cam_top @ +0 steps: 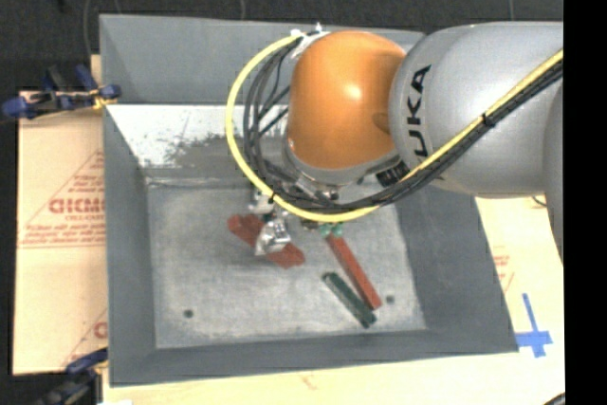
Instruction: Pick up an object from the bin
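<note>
My gripper (270,237) reaches down under the arm's orange cover to the middle of the bin floor. Its metal fingers stand on a flat reddish-brown piece (248,229) that lies left of centre; the piece shows on both sides of the fingertips. The piece's other end (289,255) lies just right of the fingers. To the right, a long red-brown stick (353,272) lies slantwise, and a dark green stick (348,299) lies beside it nearer the front wall. How wide the fingers stand is hidden by the wrist.
The arm and its orange cover with cables overhang the back and right of the bin. The grey floor to the left and front of the gripper is bare apart from a small dark speck near the front left.
</note>
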